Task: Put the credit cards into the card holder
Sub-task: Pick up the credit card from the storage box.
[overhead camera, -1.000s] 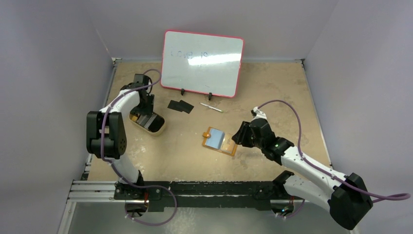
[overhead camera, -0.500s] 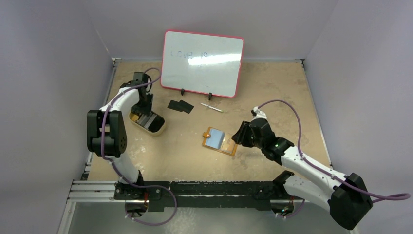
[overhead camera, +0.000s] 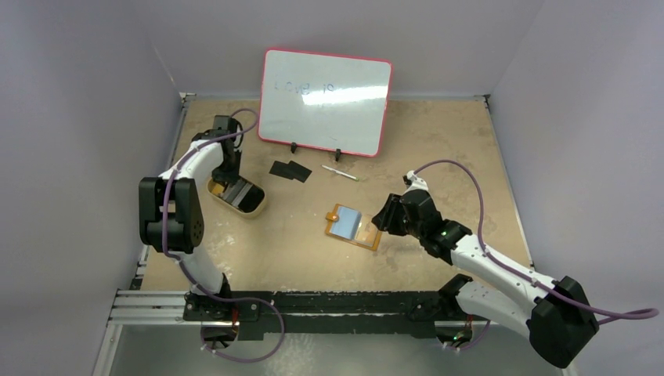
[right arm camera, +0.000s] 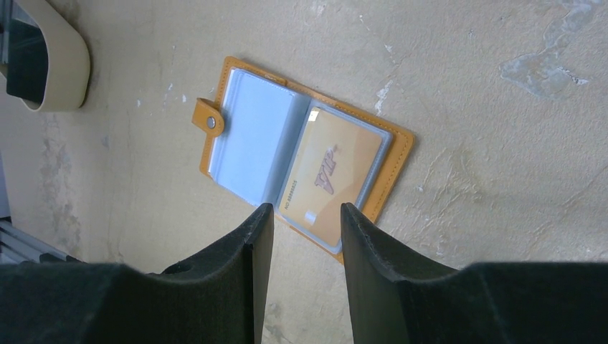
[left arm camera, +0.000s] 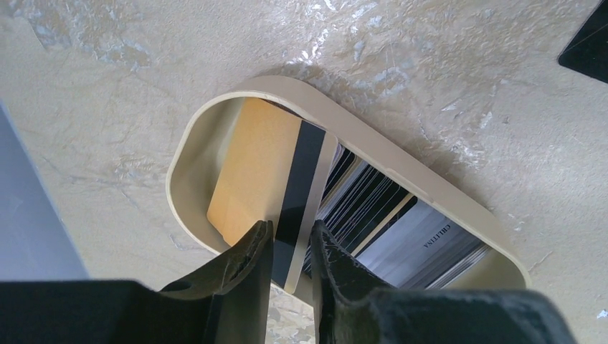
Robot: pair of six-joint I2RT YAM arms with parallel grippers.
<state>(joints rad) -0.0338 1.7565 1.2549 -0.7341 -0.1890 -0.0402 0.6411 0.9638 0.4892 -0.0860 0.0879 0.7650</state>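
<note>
**The left hand (left arm camera: 290, 226) at the oval dish (left arm camera: 401, 154): taking up a card**

The left hand hangs over the far end of the oval dish, at the left of the counter (overhead camera: 438, 149). Its fingers stand narrow, and a striped orange card (left arm camera: 251, 172) shows between them. Whether the pads bear on that card cannot be told. The step in hand appears to be lifting this card out of the dish.

Recommended practice:

1. Confirm contact on one card only. The dish holds further dark and pale items just beside it, and a second item could come up with the first.
2. Raise the card straight up until it is above the rim. The dish wall may catch its edge.
3. Carry it rightward, above the two black cards (overhead camera: 290, 170) lying flat near the whiteboard (overhead camera: 325, 102).

The card holder (overhead camera: 354, 227) lies open at mid-counter. A sleeved card (right arm camera: 333, 175) sits in its right pocket, and the left pocket looks vacant. The right hand (right arm camera: 307, 211) hovers at the holder's right edge, moderately wide and holding nothing. It is placed to steady the holder during insertion.
</note>
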